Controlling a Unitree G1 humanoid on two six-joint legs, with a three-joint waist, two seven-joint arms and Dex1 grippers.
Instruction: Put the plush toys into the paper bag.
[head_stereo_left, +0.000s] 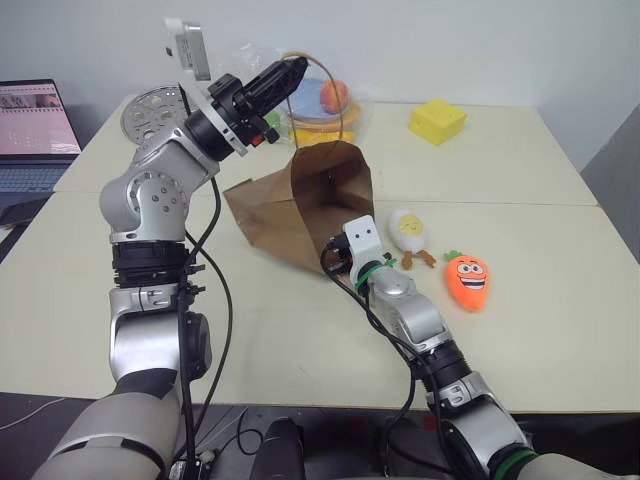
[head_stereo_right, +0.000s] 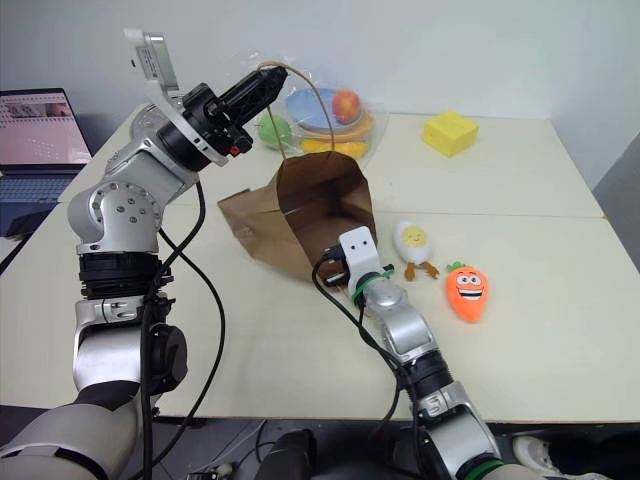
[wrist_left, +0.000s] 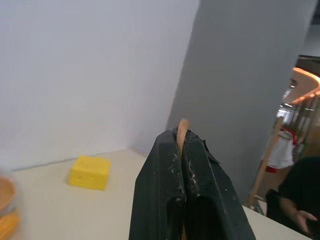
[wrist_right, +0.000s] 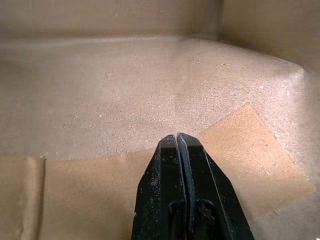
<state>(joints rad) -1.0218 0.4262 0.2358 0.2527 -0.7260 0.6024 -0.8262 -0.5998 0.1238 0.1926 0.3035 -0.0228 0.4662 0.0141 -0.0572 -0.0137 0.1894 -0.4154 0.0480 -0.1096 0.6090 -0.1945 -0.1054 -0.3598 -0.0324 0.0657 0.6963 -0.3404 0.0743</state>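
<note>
The brown paper bag (head_stereo_left: 300, 215) lies on the table with its open mouth tilted up toward me. My left gripper (head_stereo_left: 295, 68) is raised above it, shut on the bag's thin loop handle (head_stereo_left: 345, 110), which shows pinched between the fingers (wrist_left: 165, 170). My right gripper (wrist_right: 177, 136) is shut and empty. It reaches in at the mouth's lower rim, with brown paper all around it. Both plush toys lie on the table right of the bag: the white egg (head_stereo_left: 408, 230) nearest it, and the orange carrot (head_stereo_left: 467, 281) further right.
A clear plastic bag (head_stereo_left: 320, 100) holding plastic fruit and a blue plate sits behind the paper bag. A yellow sponge block (head_stereo_left: 437, 121) is at the back right. A laptop (head_stereo_left: 35, 125) stands at the far left. A person (wrist_left: 300, 200) shows beyond the table.
</note>
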